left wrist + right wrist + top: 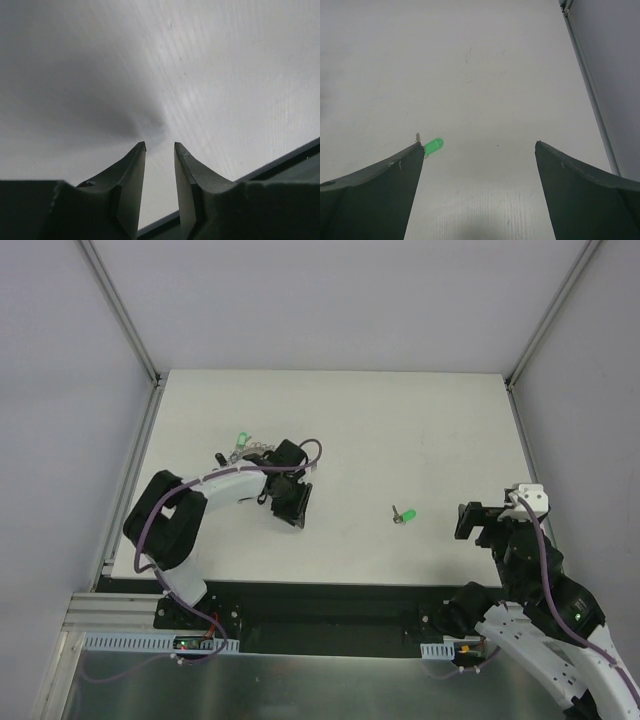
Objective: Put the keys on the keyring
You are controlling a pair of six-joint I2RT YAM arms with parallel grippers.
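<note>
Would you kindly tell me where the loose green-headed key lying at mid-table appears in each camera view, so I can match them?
Top external: the green-headed key lies right of centre, just left of the right gripper.
Left wrist: not in it.
Right wrist: the key sits lower left, beside the picture-left fingertip.
Shared landmark: the open right gripper, which faces the key in both views.

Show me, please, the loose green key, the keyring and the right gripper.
loose green key (409, 514): top view, its green head.
keyring (255, 449): top view, its grey metal rim.
right gripper (479, 146): right wrist view, midway between fingertips.
</note>
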